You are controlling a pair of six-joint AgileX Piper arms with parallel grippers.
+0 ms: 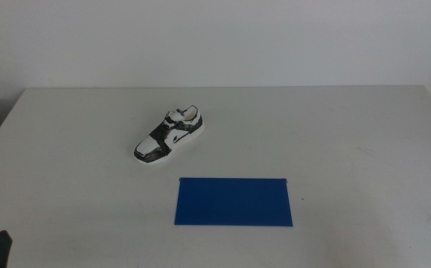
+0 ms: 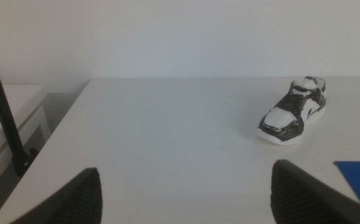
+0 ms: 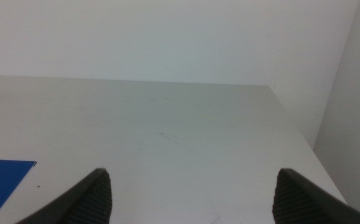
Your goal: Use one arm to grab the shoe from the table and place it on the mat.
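Behind the mat: shoe, white toe panel, black straps, upright. Both my grippers gape wide, empty.

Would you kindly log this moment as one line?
shoe: on table, untouched | mat: bare | left gripper: open, moving | right gripper: open, waiting

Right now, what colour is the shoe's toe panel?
White, edged in black; the shoe shows it best in the left wrist view.
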